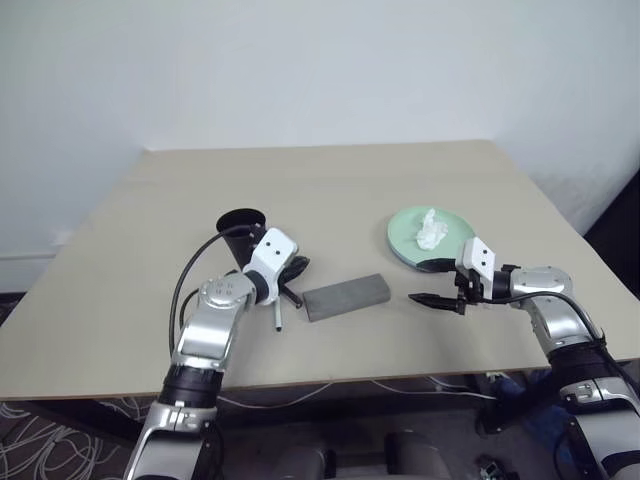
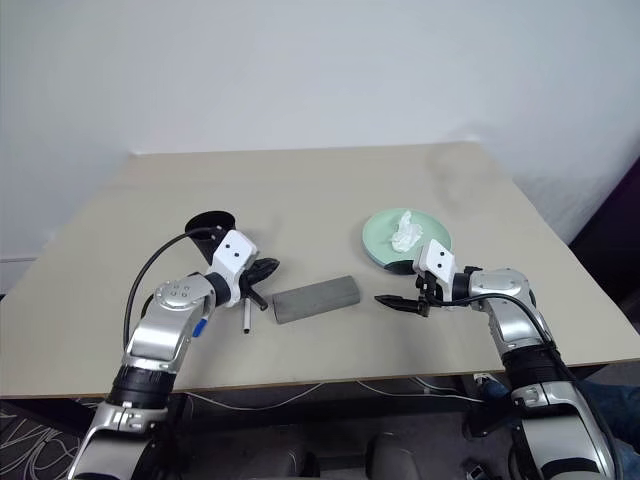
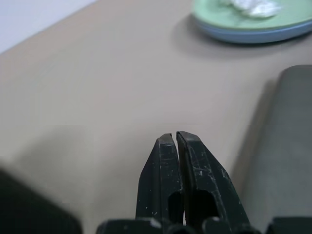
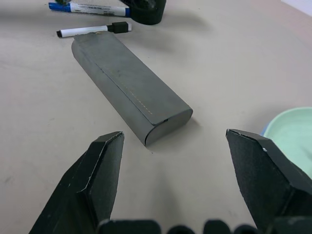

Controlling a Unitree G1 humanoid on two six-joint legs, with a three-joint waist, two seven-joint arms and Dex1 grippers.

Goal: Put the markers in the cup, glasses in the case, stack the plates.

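The left gripper (image 3: 176, 139) hangs low over the table (image 1: 330, 180) with its two fingers pressed together and nothing between them. The right gripper (image 4: 173, 141) is wide open and holds nothing. It points at the grey case (image 4: 129, 80), which lies near it with its lid down.

Just past the case lie the two markers. The black marker (image 4: 92, 30) touches the far end of the case. The blue marker (image 4: 90, 8) lies just behind it. The black cup (image 2: 210, 228) stands upright right behind them, beside the left arm. Something dark and thin lies by the left gripper in the head views, maybe the glasses (image 1: 296, 268), but it is too hidden to be sure.

Farther off, by the right arm, the green plate (image 1: 405, 228) sits on top of the blue plate (image 3: 253, 35), with a white tissue (image 1: 431, 231) on it. So the plates look done.

The markers seem the next job. The left gripper needs to open first, then come down over one marker across its middle, so it does not tip. It should lift high enough to clear the cup's rim and not knock the cup over.
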